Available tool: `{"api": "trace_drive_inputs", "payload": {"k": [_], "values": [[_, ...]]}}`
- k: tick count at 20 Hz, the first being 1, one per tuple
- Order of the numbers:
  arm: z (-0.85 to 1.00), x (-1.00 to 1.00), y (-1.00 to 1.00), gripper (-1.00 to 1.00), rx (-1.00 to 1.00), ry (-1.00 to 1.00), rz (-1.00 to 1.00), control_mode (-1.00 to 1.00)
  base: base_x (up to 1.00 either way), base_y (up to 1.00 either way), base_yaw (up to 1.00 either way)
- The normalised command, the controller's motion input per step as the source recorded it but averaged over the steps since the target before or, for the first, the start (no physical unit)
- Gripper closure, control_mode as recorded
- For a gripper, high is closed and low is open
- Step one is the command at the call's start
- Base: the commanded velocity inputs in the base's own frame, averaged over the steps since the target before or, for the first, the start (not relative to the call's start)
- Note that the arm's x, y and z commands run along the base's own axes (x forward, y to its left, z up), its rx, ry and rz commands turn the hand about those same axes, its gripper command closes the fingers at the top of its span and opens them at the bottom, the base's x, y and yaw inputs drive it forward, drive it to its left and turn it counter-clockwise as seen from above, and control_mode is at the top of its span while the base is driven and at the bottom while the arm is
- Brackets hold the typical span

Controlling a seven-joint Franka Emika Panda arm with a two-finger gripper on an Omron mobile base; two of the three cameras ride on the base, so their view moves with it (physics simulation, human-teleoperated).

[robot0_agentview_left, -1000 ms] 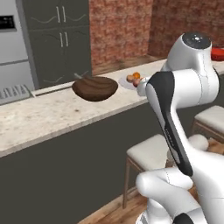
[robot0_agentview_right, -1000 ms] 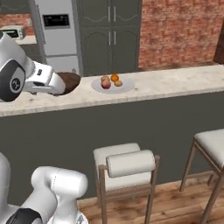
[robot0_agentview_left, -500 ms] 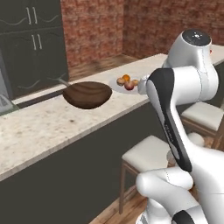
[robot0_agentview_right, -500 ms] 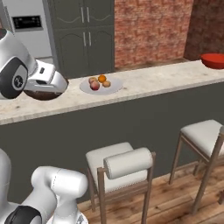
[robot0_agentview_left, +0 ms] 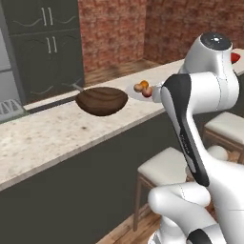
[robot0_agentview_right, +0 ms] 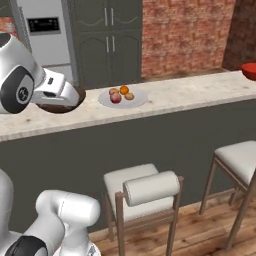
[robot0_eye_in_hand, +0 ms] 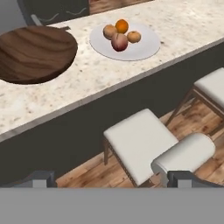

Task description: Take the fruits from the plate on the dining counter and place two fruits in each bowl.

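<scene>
Ahead of the tool, its jaws spread wide and nothing held, four fruits are seen on the plate on the bench, with the wooden bowl just beside it; a stool stands nearer.

On the tabletop, the plate lies just right of one bowl and carries the four fruits. The other bowl sits far right. Stools stand in front, below.
</scene>
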Motion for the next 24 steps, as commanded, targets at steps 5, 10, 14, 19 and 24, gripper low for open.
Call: {"api": "trace_drive_inputs", "payload": {"k": [5,10,14,19,24], "values": [[0.0,0.0,0.0,-1.0,0.0,0.0,0.0,1.0,0.87,0.41,0.47],[0.0,0.0,0.0,-1.0,0.0,0.0,0.0,1.0,0.5,0.52,0.3],[0.0,0.0,0.0,-1.0,0.0,0.0,0.0,1.0,-0.19,0.97,0.02],[0.0,0.0,0.0,-1.0,0.0,0.0,0.0,1.0,0.53,0.75,0.0],[0.0,0.0,0.0,-1.0,0.0,0.0,0.0,1.0,1.0,-0.48,0.01]]}}
